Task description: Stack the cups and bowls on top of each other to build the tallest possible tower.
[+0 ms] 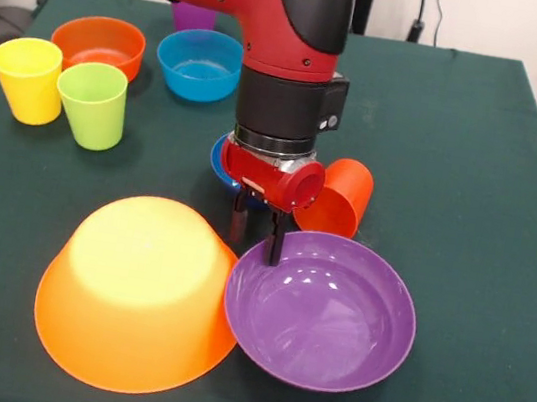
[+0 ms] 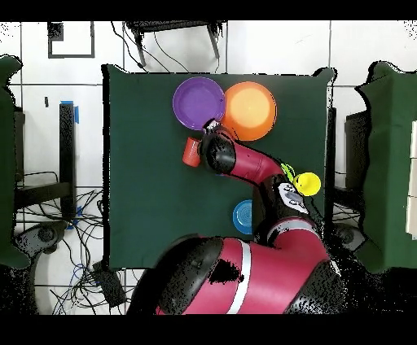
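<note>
The very large yellow-orange bowl (image 1: 133,292) (image 2: 249,110) lies upside down at the table's near side. The wide purple bowl (image 1: 322,315) (image 2: 198,102) sits upright beside it, its left rim against the yellow-orange bowl. The orange-red cup (image 1: 342,197) (image 2: 191,151) lies on its side just behind the purple bowl. My gripper (image 1: 255,239) (image 2: 210,128) hangs over the spot where the two bowls meet, open, with one finger (image 1: 275,240) at the purple bowl's far rim. Nothing is stacked.
At the far left stand a yellow cup (image 1: 27,79) (image 2: 307,183), a lime green cup (image 1: 92,104), a small orange bowl (image 1: 98,42) and a light blue bowl (image 1: 199,64) (image 2: 242,216). A purple cup (image 1: 193,16) stands behind them. A dark blue bowl (image 1: 218,158) peeks out behind the gripper.
</note>
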Robot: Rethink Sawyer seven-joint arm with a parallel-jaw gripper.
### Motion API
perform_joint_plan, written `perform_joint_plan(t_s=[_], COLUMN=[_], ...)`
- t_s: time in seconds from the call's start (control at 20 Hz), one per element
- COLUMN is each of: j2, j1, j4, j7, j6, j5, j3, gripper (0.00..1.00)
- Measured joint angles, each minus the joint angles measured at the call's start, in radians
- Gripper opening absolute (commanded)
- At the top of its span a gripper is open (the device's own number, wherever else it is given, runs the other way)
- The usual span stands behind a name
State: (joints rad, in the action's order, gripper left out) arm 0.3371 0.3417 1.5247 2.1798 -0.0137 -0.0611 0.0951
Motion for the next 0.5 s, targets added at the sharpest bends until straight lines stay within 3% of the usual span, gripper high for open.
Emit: perform_joint_plan(t_s=[0.1,0.15,0.5], j2=[0.001,0.001,0.015], j1=[-0.002,-0.002,-0.009], j4=[0.002,0.002,0.003], j7=[0.0,0.0,0.0], j6=[0.006,0.009,0.013], j5=[0.0,0.0,0.0], j3=[0.0,0.0,0.001], gripper=[1.0,0.0,0.0])
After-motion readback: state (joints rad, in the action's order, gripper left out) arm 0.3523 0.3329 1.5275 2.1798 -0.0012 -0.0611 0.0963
